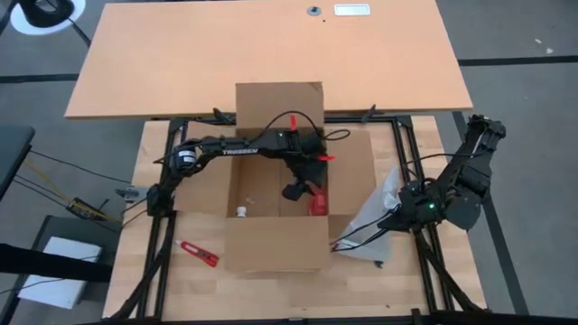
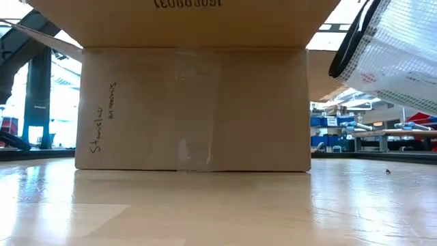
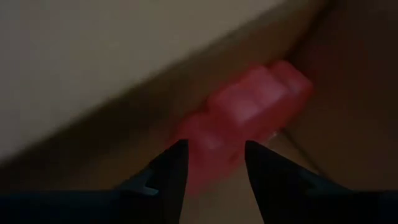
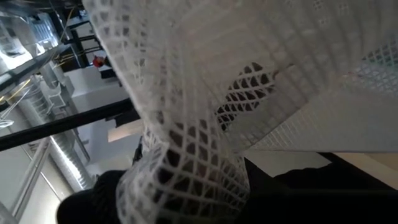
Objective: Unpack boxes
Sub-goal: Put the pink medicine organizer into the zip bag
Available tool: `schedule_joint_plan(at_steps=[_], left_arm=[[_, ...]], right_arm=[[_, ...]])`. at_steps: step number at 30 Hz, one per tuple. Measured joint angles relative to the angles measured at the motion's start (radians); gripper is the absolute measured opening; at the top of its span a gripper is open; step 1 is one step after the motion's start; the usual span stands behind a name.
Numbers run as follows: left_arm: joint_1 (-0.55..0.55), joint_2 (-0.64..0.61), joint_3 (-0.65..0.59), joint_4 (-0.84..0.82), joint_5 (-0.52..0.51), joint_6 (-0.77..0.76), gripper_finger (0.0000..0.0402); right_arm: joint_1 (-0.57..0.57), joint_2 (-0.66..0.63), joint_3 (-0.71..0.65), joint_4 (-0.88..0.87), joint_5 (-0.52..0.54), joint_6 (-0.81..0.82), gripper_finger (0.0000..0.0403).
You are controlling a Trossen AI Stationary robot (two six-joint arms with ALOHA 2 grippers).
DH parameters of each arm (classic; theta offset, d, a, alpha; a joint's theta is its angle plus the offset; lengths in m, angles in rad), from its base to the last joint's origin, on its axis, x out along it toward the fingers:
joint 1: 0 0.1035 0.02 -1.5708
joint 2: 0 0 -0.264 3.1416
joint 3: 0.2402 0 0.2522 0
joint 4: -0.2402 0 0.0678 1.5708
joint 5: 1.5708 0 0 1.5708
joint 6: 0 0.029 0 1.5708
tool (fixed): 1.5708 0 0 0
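The brown cardboard box stands open in the middle of the table, flaps spread; the low view shows its near wall. My left gripper reaches down into it, open. A red blocky thing lies on the box floor just beyond the fingertips, blurred and untouched. At the table's right, my right gripper is shut on a clear mesh bag. The bag hangs above the tabletop. My right gripper holds a gathered part of the mesh bag. The bag itself covers the fingers, so the kind of hold does not show. The bag hangs from the gripper toward the box, clear of the table in the low view.
A small white thing lies on the box floor at its left. A red tool lies on the table left of the near flap. A large brown board spans the far side. The box's far flap leans toward it.
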Motion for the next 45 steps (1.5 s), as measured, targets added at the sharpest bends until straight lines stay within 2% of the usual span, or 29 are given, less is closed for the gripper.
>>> schedule_joint_plan(at_steps=[9, 15, 18, 22, 25, 28, 31, 37, 40, 45], left_arm=[[-0.05, 0.041, 0.001, 0.052, -0.006, -0.004, 0.0169], [-0.055, 0.042, 0.002, 0.031, -0.028, -0.007, 0.0169], [-0.054, 0.042, 0.027, -0.067, -0.047, -0.008, 0.0169], [-0.053, 0.042, 0.102, -0.306, -0.083, -0.022, 0.0165], [-0.044, 0.041, 0.145, -0.465, -0.105, -0.097, 0.016], [-0.024, 0.041, 0.167, -0.526, -0.097, -0.191, 0.0157], [-0.017, 0.039, 0.187, -0.474, -0.058, -0.236, 0.0156], [-0.031, 0.038, 0.186, -0.194, -0.009, -0.297, 0.0156], [-0.041, 0.038, 0.171, -0.077, -0.01, -0.385, 0.0156], [-0.063, 0.039, 0.17, -0.031, -0.007, -0.608, 0.0156]], right_arm=[[-0.001, 0.0, 0.0, -0.004, 0.0, -0.008, 0.0], [-0.001, 0.0, 0.0, -0.004, 0.0, -0.013, 0.0], [-0.001, 0.0, 0.0, -0.004, 0.0, -0.015, 0.0], [-0.001, 0.0, 0.0, 0.0, -0.005, -0.016, 0.0], [-0.001, 0.0, 0.0, 0.008, -0.009, -0.04, 0.0], [-0.001, 0.0, 0.0, 0.016, -0.028, -0.071, 0.0], [-0.001, 0.0, 0.0, 0.014, -0.063, -0.106, 0.0], [-0.001, 0.0, 0.0, 0.016, -0.114, -0.139, 0.0], [-0.001, 0.0, 0.0, 0.016, -0.129, -0.147, 0.0], [-0.001, 0.0, 0.0, 0.016, -0.169, -0.17, 0.0]])
